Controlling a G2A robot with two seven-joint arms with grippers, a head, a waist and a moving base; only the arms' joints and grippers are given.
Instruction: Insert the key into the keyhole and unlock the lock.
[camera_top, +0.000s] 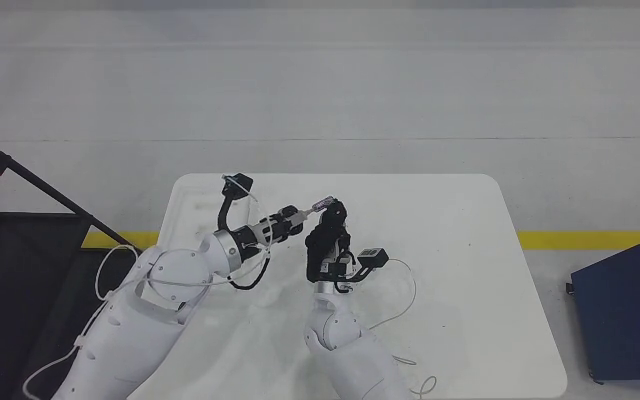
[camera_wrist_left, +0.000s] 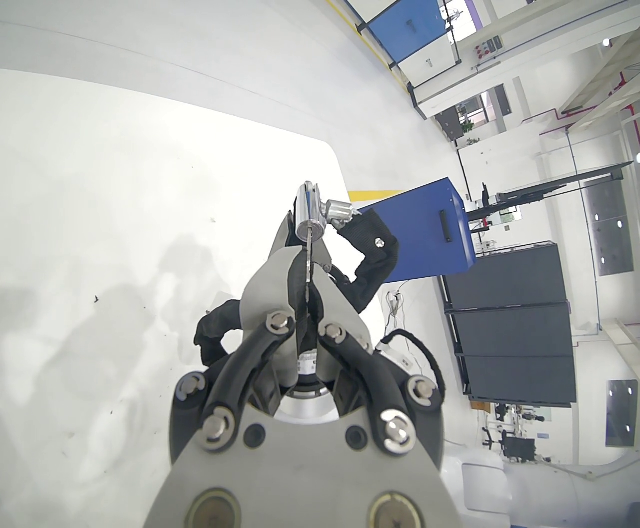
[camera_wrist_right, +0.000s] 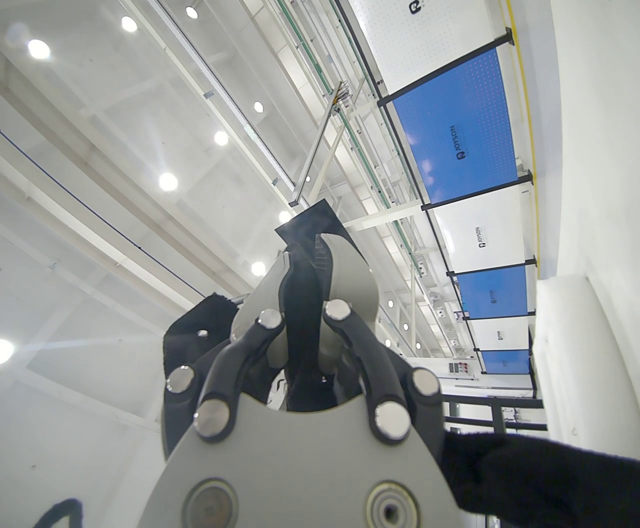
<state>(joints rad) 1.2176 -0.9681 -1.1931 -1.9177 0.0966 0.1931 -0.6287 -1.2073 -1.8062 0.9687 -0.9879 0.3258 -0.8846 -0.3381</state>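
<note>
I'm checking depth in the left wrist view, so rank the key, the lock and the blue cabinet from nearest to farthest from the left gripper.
1. key: pinched in the left gripper itself.
2. lock: at the key's tip, just beyond the gripper.
3. blue cabinet: far off, on the floor past the table edge.

You see just a thin edge of the key (camera_wrist_left: 311, 247); its head is buried between the pads of the left gripper (camera_wrist_left: 305, 265). The key's tip meets the end face of the lock (camera_wrist_left: 309, 212), but you can't tell how deep it sits. The lock's far side is hidden behind the black fabric cover (camera_wrist_left: 372, 245). In the top view both are small; the lock can be made out, but you can't be sure of making out the key. The right gripper (camera_wrist_right: 306, 255) holds the lock.
</note>
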